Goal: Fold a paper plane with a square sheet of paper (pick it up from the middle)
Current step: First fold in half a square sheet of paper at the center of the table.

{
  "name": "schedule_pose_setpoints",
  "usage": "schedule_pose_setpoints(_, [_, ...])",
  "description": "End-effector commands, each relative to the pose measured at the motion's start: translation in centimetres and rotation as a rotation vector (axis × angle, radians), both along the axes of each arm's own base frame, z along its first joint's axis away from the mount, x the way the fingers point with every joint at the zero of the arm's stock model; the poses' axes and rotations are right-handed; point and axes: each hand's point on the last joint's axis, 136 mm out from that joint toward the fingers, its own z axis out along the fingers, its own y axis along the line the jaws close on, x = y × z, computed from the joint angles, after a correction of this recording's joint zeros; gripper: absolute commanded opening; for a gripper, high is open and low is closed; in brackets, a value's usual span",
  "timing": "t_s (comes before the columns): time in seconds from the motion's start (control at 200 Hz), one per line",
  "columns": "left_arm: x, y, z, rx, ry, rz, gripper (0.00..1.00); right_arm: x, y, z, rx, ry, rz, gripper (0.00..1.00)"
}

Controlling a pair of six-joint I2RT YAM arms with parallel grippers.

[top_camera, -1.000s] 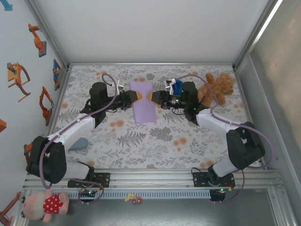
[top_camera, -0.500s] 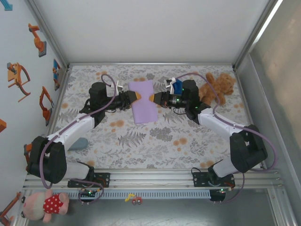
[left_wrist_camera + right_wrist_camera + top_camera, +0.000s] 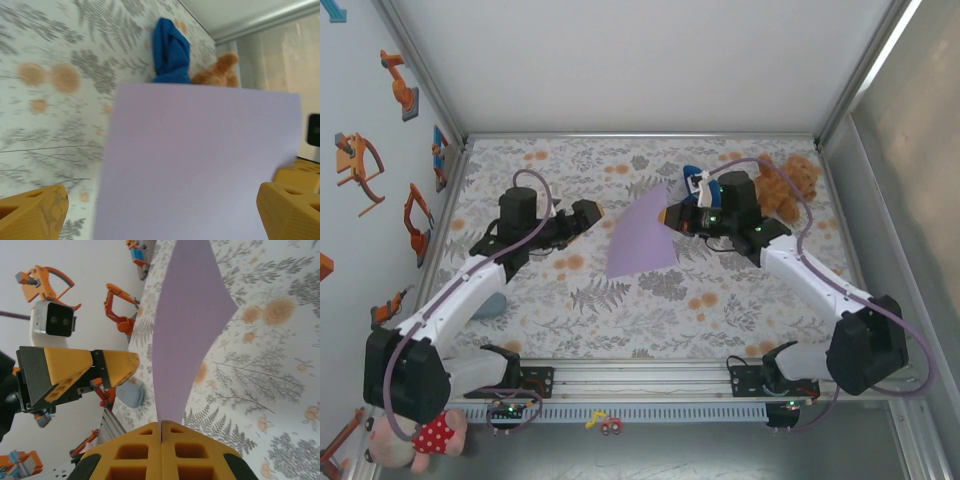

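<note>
- Right gripper (image 3: 161, 426) is pinched tight on one edge of the square sheet of paper (image 3: 642, 235), which is tilted up.
- Left gripper (image 3: 586, 212) gapes wide, just clear of the sheet.

The square sheet of paper (image 3: 642, 238) is plain lavender and smooth, raised on edge and tilted over the middle of the table (image 3: 620, 310), one edge pinched in my right gripper (image 3: 161, 426)

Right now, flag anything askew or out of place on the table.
The lavender paper sheet is tilted up, not lying flat, pinched at one edge by the right gripper alone. The left gripper stands open, apart from it.
</note>
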Motion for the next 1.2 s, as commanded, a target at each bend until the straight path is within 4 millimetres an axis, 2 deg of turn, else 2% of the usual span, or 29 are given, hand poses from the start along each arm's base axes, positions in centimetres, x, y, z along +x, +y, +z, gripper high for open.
schedule_pose_setpoints(0.0, [-0.6,3.4,-2.5,0.149,0.031,0.103,0.96,-0.3,-1.5,1.5,-0.074,-0.037,-0.047,0.00])
schedule_pose_setpoints(0.15, [-1.0,4.5,-3.0,0.157,0.048,0.156,0.96,0.2,-0.7,0.4,-0.103,0.014,-0.081,0.00])
schedule_pose_setpoints(0.25, [-1.0,4.4,-3.3,0.145,0.043,0.158,0.96,0.7,1.2,-1.2,-0.116,0.043,-0.074,0.00])
schedule_pose_setpoints(0.456, [-1.0,4.1,-4.9,0.129,0.066,0.152,0.96,2.4,5.1,-6.0,-0.165,0.065,-0.089,0.00])
schedule_pose_setpoints(0.531, [-1.1,3.8,-5.9,0.114,0.086,0.144,0.96,2.8,6.8,-7.8,-0.129,0.087,-0.080,0.00])
schedule_pose_setpoints(0.641, [-1.1,3.2,-7.1,0.087,0.117,0.126,1.00,3.2,8.6,-9.1,-0.025,0.105,-0.081,0.00])
schedule_pose_setpoints(0.736, [-1.1,2.4,-7.9,0.059,0.139,0.106,0.97,3.2,8.9,-11.0,0.025,0.153,-0.095,0.00])
schedule_pose_setpoints(0.856, [-1.2,1.7,-8.8,0.068,0.165,0.086,0.92,2.8,8.7,-13.7,0.002,0.208,-0.101,0.00])
schedule_pose_setpoints(1.057, [-1.3,0.4,-11.0,0.143,0.202,0.059,0.85,3.2,8.0,-16.6,-0.047,0.241,-0.097,0.00])
schedule_pose_setpoints(1.197, [-1.2,-1.4,-12.1,0.186,0.232,0.007,0.81,3.6,7.0,-18.2,-0.093,0.247,-0.095,0.00])
